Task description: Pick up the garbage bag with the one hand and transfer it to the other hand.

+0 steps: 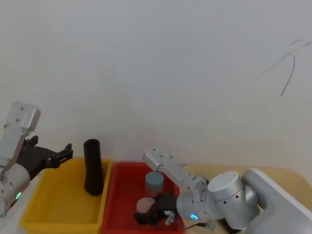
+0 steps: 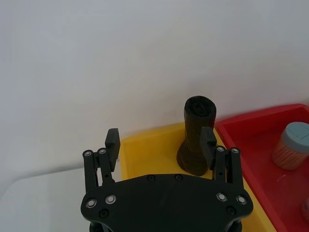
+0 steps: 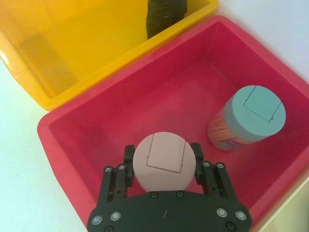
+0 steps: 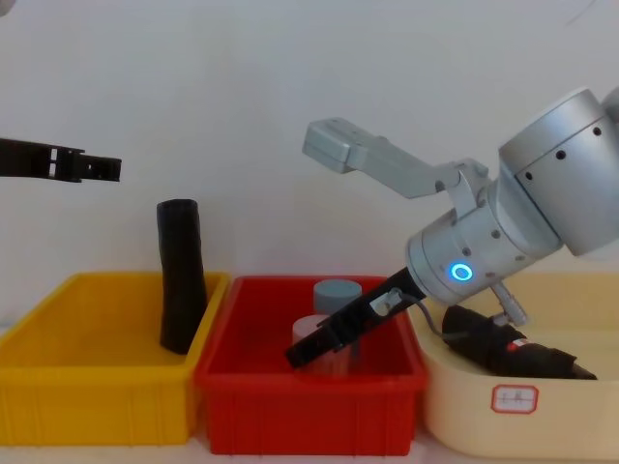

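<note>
Bag [image 1: 92, 165] is in nobody's jaws. It stands in the yellow bin [image 1: 36, 195], tilted, against the wall next to the red bin [image 3: 72, 125]. Left gripper [image 2: 160, 137]: jaws released and wide, hovering over the bin's far-left side, well apart from the bag. Right gripper [image 3: 164, 155]: jaws are closing on the pink jar [image 3: 164, 166] down in the red bin, with the blue jar [image 3: 255, 112] near it. Risks, my read: the receiving arm is tied up with a jar, so there is no free hand for the transfer until it lets go. The bag is tall and leaning, so one jaw touching before the other could topple it. A pinch near the top may squash soft film and slip. The left wrist view gives the sideways offset, with the bag behind one jaw and not between the two. The chest view gives the height, with the left gripper above the bag's top. The right wrist view shows the jar sitting between the jaws, which the head view leaves unclear.
</note>
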### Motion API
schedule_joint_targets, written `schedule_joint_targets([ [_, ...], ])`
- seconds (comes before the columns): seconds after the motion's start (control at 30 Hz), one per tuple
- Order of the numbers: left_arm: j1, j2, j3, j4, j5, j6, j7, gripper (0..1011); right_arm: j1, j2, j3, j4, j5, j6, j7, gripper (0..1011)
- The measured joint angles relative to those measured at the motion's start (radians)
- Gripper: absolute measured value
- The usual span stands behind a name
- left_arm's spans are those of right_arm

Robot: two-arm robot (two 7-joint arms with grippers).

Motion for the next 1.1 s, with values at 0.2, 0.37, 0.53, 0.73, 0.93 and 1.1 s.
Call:
schedule_joint_targets([
  [0.2, 0.0, 0.0, 0.0, 0.0, 0.0, 0.0, 0.0, 1002, 0.0, -0.001, 0.003, 0.002, -0.001, -0.001, 0.001, 666],
  [0.37, 0.0, 0.0, 0.0, 0.0, 0.0, 0.0, 0.0, 1002, -0.006, 0.001, 0.017, -0.009, 0.003, 0.0, 0.001, 666],
  [0.53, 0.0, 0.0, 0.0, 0.0, 0.0, 0.0, 0.0, 1002, -0.018, 0.011, 0.041, -0.043, 0.019, 0.005, -0.001, 666],
  [0.73, 0.0, 0.0, 0.0, 0.0, 0.0, 0.0, 0.0, 1002, -0.047, 0.039, 0.098, -0.131, 0.054, 0.021, -0.014, 666],
  [0.93, 0.0, 0.0, 0.0, 0.0, 0.0, 0.0, 0.0, 1002, -0.083, 0.077, 0.172, -0.245, 0.09, 0.036, -0.037, 666],
  [1.1, 0.0, 0.0, 0.0, 0.0, 0.0, 0.0, 0.0, 1002, -0.12, 0.111, 0.244, -0.342, 0.121, 0.048, -0.069, 666],
])
